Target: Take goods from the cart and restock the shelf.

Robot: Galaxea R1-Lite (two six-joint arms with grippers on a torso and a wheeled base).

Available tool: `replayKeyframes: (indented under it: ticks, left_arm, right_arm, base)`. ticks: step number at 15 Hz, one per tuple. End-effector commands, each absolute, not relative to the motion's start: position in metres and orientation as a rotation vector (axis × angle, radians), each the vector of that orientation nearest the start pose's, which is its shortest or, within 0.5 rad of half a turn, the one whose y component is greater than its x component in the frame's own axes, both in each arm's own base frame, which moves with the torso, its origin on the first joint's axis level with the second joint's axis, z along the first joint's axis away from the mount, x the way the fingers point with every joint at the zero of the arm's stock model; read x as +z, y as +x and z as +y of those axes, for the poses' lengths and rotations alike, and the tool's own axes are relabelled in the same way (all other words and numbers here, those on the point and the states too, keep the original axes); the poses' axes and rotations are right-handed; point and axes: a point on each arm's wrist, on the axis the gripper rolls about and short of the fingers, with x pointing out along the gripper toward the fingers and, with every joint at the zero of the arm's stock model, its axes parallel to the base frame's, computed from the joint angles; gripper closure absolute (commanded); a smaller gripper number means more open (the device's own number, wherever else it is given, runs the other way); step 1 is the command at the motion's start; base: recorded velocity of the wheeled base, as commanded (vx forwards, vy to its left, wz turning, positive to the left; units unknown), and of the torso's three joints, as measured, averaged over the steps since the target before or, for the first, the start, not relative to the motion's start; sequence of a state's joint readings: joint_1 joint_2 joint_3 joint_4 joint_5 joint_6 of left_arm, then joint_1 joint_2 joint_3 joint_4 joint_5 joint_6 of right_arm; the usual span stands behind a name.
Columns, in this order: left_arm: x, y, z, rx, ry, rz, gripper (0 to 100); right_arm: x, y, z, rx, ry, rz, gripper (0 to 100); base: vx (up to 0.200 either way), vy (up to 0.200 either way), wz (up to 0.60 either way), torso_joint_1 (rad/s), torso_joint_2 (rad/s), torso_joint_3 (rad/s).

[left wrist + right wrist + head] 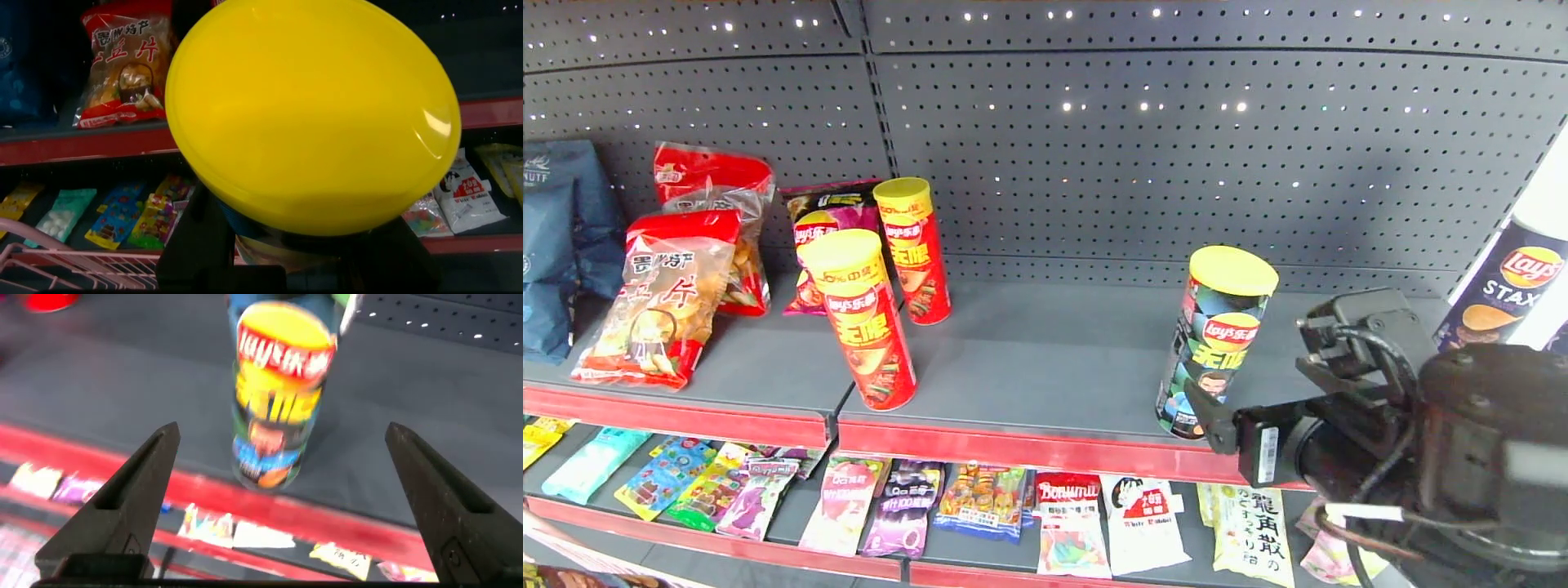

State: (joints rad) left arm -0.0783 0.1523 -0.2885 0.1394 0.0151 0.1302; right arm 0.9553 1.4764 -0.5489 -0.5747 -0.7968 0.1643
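My right pincer (282,433), released, faces the upright dark yellow-lidded chip can (1218,343) just beyond its tips, near the grey shelf (1029,367) front edge; my left pincer (290,253) grasps another yellow-lidded can (315,114).

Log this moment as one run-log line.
right gripper: open, facing green can, not gripping | green can: upright near shelf front edge | left gripper: holding yellow-lidded can

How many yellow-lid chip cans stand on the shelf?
3: front red can left, back red can behind it, blue-green can right. More may be hidden.
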Motion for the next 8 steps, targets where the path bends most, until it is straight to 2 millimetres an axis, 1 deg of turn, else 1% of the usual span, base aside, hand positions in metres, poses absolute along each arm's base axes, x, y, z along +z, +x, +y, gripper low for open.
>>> replayKeyframes:
  ticks: [1,2,3,6,8]
  left_arm:
    - [0.144,-0.031,0.003,-0.063,0.131,0.000,100]
    - [0.144,-0.031,0.003,-0.063,0.131,0.002,100]
    - [0.144,-0.031,0.003,-0.063,0.131,0.002,100]
    - [0.144,-0.030,0.003,-0.067,0.131,0.006,100]
    - [0.144,-0.029,0.002,-0.071,0.133,0.011,100]
  right_arm:
    - [0.176,0.114,0.157,0.225,-0.076,0.211,0]
    - [0.178,0.107,0.144,0.272,-0.059,0.205,0]
    - [0.184,0.109,0.135,0.287,-0.037,0.191,0]
    - [0.190,0.126,0.098,0.186,-0.060,0.163,0]
    - [0.195,0.143,0.071,0.188,-0.104,0.151,0]
  base:
    - [0.000,0.000,0.00,0.000,0.00,0.000]
    - [0.000,0.000,0.00,0.000,0.00,0.000]
    - [0.000,0.000,0.00,0.000,0.00,0.000]
    - [0.000,0.000,0.00,0.000,0.00,0.000]
    - [0.000,0.000,0.00,0.000,0.00,0.000]
